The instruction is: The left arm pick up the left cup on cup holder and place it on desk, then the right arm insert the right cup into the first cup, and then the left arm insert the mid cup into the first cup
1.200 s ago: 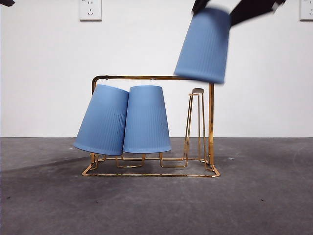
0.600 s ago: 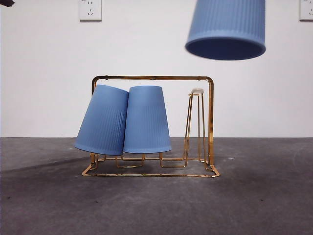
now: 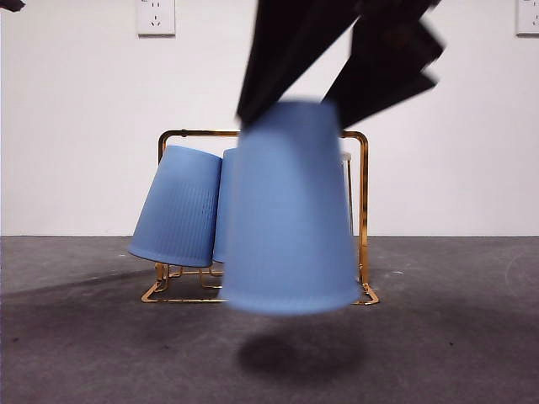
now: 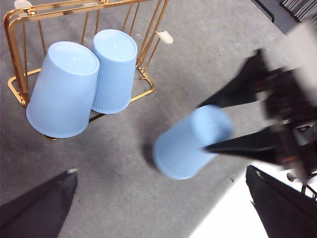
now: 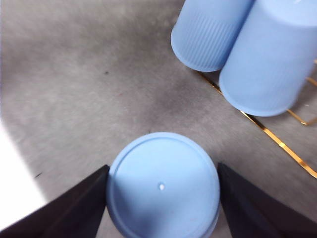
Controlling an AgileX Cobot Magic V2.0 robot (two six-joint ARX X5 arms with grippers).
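Observation:
My right gripper [image 3: 293,118] is shut on an upside-down blue ribbed cup [image 3: 290,210] and holds it a little above the desk [image 3: 84,337], in front of the gold cup holder [image 3: 364,194]. The right wrist view shows its jaws on both sides of the cup's base [image 5: 163,186]. Two more blue cups stay on the holder: a tilted left one [image 3: 177,206] and a middle one [image 3: 226,202], partly hidden by the held cup. My left gripper [image 4: 160,173] is open and empty, high above the desk, looking down on the holder [image 4: 15,20] and the held cup [image 4: 188,144].
A white wall with power sockets [image 3: 156,17] stands behind the holder. The holder's right peg [image 4: 163,36] is bare. A waiting arm shows as a black tip [image 3: 10,4] at the top left corner. White table edge shows near the held cup [image 4: 233,213].
The right gripper has brought the cup down from high at the upper right to just above the desk, in front of the holder. The two cups on the holder have not moved.

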